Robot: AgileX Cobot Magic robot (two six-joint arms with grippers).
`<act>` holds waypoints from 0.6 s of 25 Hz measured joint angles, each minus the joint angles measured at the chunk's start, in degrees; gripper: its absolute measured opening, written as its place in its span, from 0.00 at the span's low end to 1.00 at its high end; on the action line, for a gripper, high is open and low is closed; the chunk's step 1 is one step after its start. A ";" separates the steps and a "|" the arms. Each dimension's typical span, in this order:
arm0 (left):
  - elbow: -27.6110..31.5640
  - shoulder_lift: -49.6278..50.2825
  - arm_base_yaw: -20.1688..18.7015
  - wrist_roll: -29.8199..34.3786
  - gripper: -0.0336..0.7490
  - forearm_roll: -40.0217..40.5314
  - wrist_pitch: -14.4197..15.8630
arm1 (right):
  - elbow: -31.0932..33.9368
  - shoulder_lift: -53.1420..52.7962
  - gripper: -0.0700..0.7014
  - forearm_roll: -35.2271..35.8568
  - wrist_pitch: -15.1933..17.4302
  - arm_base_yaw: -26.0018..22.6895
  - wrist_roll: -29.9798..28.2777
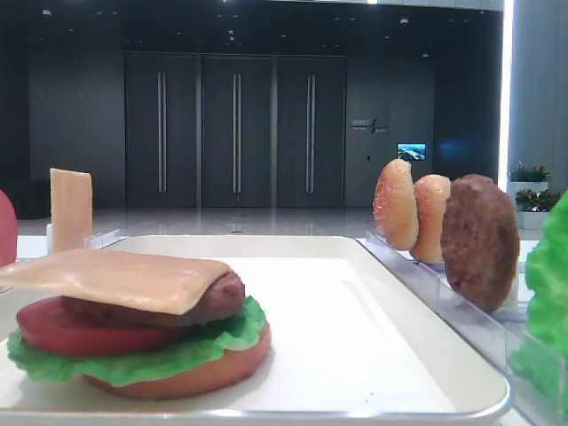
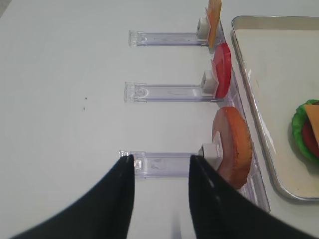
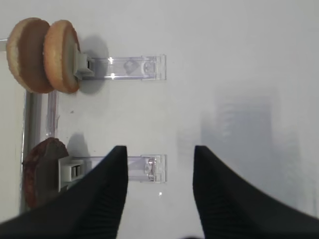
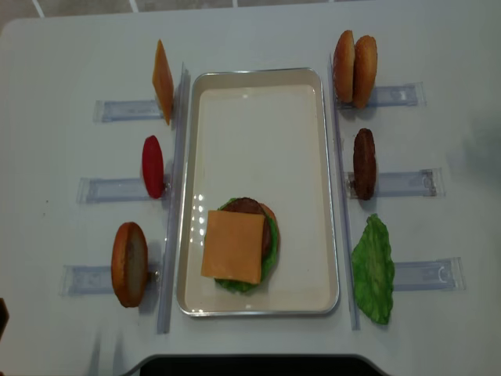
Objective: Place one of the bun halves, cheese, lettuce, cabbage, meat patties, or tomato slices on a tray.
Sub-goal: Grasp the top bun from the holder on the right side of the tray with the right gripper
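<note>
On the white tray (image 4: 258, 133) sits a stack topped by a cheese (image 4: 233, 246) slice over a meat patty (image 1: 217, 300), a tomato slice (image 1: 67, 327), lettuce (image 1: 177, 351) and an orange bun base (image 1: 200, 377). Two speckled bun halves (image 4: 354, 68) stand on edge in the right rack, with another patty (image 4: 363, 163) and a lettuce leaf (image 4: 373, 269) nearer. My right gripper (image 3: 160, 149) is open and empty over bare table, right of that patty (image 3: 42, 169). My left gripper (image 2: 162, 158) is open and empty over the clear holder of an orange bun base (image 2: 232, 147).
Along the tray's left side, clear holders (image 2: 164, 92) carry an upright cheese slice (image 2: 214, 20) and a red tomato slice (image 2: 222, 69). More clear holders (image 3: 144, 167) lie on the right. The white table (image 4: 63, 47) reaches out beyond the racks on both sides.
</note>
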 joint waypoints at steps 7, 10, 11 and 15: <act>0.00 0.00 0.00 0.00 0.40 0.00 0.00 | -8.49 8.27 0.48 0.00 2.81 0.00 -0.39; 0.00 0.00 0.00 0.00 0.40 0.00 0.00 | -10.76 11.01 0.48 0.00 2.87 0.00 -0.65; 0.00 0.00 0.00 0.00 0.40 0.00 0.00 | -11.35 11.78 0.48 0.00 2.93 0.00 -0.94; 0.00 0.00 0.00 0.00 0.40 0.00 -0.05 | -12.86 13.83 0.48 -0.37 2.93 0.00 -1.46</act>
